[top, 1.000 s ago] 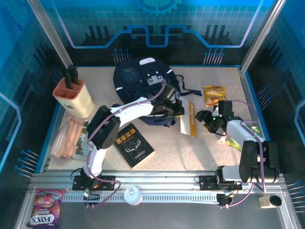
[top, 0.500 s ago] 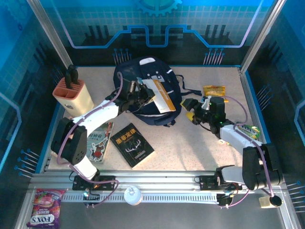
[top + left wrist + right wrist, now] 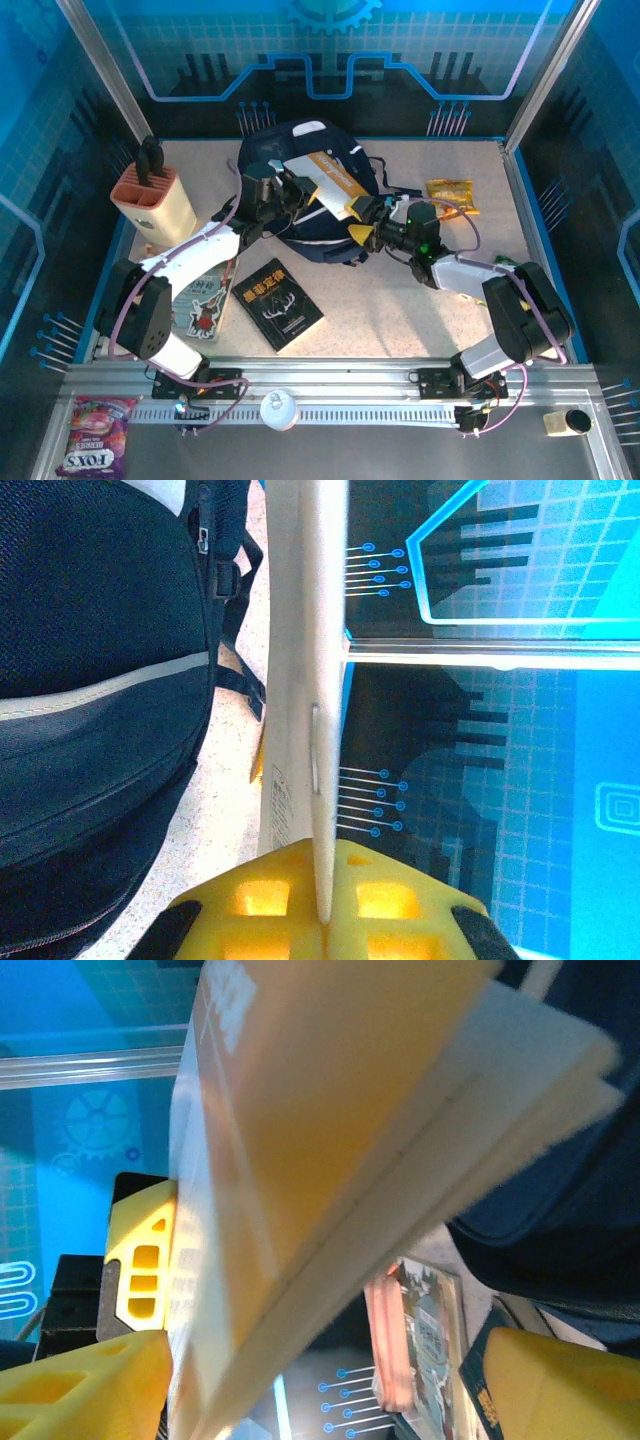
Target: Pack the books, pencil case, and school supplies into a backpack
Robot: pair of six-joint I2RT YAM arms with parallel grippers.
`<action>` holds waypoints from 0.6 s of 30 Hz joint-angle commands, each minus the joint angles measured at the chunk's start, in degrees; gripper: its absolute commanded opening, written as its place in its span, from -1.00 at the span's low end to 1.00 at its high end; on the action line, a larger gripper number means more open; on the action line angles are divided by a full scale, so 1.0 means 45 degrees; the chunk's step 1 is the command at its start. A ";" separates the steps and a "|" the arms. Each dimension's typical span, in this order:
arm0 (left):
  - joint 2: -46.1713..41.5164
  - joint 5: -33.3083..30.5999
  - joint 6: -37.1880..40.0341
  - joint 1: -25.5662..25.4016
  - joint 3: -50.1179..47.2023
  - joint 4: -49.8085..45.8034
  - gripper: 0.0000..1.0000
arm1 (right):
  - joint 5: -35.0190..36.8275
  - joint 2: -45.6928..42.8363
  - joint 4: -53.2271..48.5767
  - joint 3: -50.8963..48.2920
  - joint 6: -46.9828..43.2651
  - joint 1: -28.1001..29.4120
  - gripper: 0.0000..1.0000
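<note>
Dark navy backpack (image 3: 262,158) slumped at the far middle of the surface. Slim orange-and-white pack (image 3: 330,178) tilted above it, pinched in the left tool (image 3: 292,190). Black book (image 3: 278,303) flat and face up nearer, thin cartoon-covered book (image 3: 205,303) just left.

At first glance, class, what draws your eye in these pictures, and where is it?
The dark navy backpack at the far middle of the table stands out, with the flat orange-and-white pack held above it. The left gripper is clamped on that pack, while the right gripper, jaws wide, flanks its other end. A black book lies nearer, left of centre.
</note>
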 commanded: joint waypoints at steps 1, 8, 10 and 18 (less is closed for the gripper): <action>-0.0281 -0.0183 -0.0270 0.0022 -0.0229 0.0655 -1.00 | 0.0396 0.0398 0.1707 0.0526 0.0576 0.0166 0.54; -0.0304 -0.0184 -0.0289 0.0013 -0.0307 0.0609 -1.00 | 0.0675 0.0734 0.2123 0.0855 0.0548 0.0155 0.11; -0.0296 -0.0195 -0.0290 0.0022 -0.0326 0.0575 -1.00 | 0.0662 0.0783 0.2131 0.0895 0.0536 0.0119 -0.03; -0.0427 -0.0123 0.0338 0.0028 -0.0345 -0.0058 -0.82 | 0.0630 0.0452 0.1067 0.0895 -0.0088 -0.0229 -0.83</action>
